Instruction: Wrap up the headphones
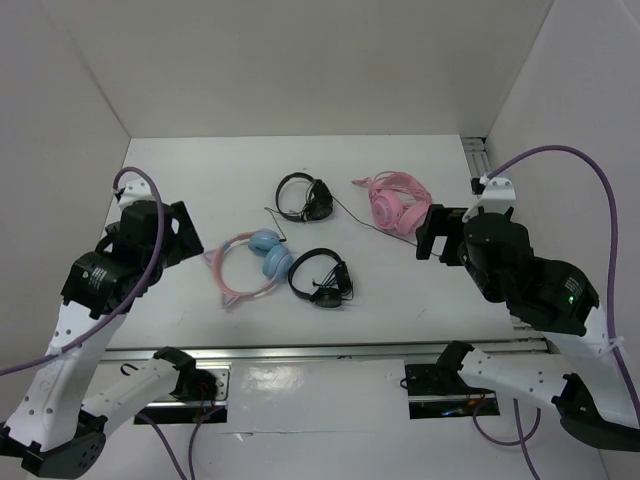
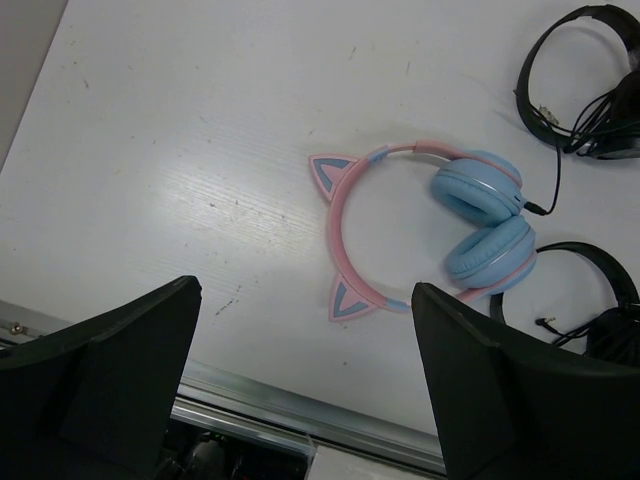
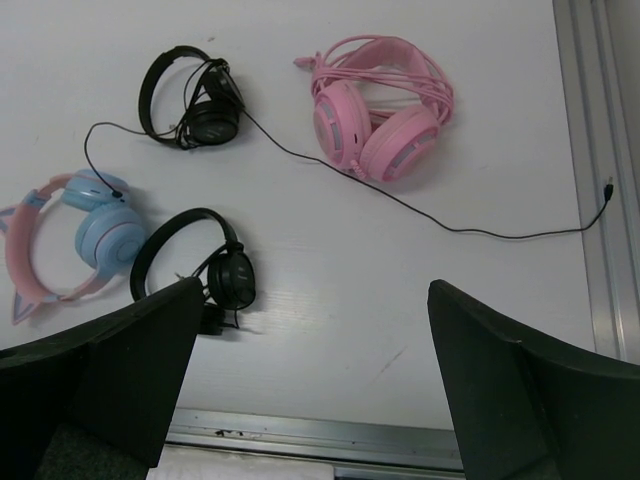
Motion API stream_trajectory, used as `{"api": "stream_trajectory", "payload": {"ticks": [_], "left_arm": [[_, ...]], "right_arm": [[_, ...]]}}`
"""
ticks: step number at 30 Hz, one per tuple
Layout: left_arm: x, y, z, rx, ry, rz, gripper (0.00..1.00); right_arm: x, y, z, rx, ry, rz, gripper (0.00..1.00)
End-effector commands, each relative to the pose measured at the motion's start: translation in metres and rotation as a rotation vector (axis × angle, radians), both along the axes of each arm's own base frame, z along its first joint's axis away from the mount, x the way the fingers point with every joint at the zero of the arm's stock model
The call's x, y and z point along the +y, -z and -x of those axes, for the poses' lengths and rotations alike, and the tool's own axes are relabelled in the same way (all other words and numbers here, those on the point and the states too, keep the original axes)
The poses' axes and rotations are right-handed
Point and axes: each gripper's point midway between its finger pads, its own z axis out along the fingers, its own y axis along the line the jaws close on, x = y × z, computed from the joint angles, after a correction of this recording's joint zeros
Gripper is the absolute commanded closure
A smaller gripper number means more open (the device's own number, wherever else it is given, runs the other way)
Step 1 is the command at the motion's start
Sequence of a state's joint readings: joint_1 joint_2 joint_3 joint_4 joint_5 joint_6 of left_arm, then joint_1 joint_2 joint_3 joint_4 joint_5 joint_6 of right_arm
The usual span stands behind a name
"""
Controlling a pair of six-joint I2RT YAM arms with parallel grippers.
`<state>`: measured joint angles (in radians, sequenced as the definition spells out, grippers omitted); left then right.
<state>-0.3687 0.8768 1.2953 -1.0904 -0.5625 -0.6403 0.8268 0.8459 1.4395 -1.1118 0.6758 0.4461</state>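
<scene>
Both my grippers are spread wide and hold nothing. My left gripper (image 2: 305, 300) hangs over the table (image 1: 200, 170) on its left side. My right gripper (image 3: 315, 300) hangs over the right side. Neither one touches anything.

The headphones (image 1: 266, 243) lie flat, a bit left of the table's middle and well apart from both grippers. In the top view they are at approx. 3 o'clock from my left gripper and at 9 o'clock from my right one. The two light blue cups lie together on the 3 o'clock side of the set. The pink band curves to the 9 o'clock side, with both cat ears pointing outward.

A thin dark cable (image 3: 88, 150) goes from the upper blue cup toward 12 o'clock. I cannot tell where it ends.

One black headset (image 1: 320, 277) lies just beside the blue cups at 3 o'clock; touching or not, I cannot tell. A 2nd black headset (image 1: 305, 197) is at 1 o'clock from the blue cups. The all-pink headphones (image 1: 395, 200) lie near my right gripper, at its 10 o'clock.
</scene>
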Motion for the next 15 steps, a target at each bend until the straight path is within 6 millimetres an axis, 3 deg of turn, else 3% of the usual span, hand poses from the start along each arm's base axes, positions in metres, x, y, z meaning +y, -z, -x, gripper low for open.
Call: {"api": "stream_trajectory", "payload": {"ticks": [1, 3, 6, 10, 15], "left_arm": [[-0.01, -0.006, -0.006, -0.052, 0.023, 0.062, 0.0], [-0.015, -0.007, -0.008, -0.075, 0.022, 0.105, 0.0], [-0.027, 0.012, -0.015, -0.04, 0.017, 0.161, 0.0], [-0.046, 0.049, -0.025, 0.045, -0.007, 0.251, 0.0], [-0.041, 0.117, -0.025, 0.159, -0.18, 0.271, 0.0]], "right_arm": [[0.01, -0.004, -0.003, -0.029, -0.043, -0.025, 0.0], [0.017, 0.004, -0.007, -0.002, -0.058, 0.004, 0.0], [0.023, 0.008, -0.008, 0.01, -0.082, 0.011, 0.0], [0.032, 0.004, -0.007, -0.025, -0.142, -0.019, 0.0], [0.048, 0.004, -0.007, -0.041, -0.215, -0.051, 0.0]]}}
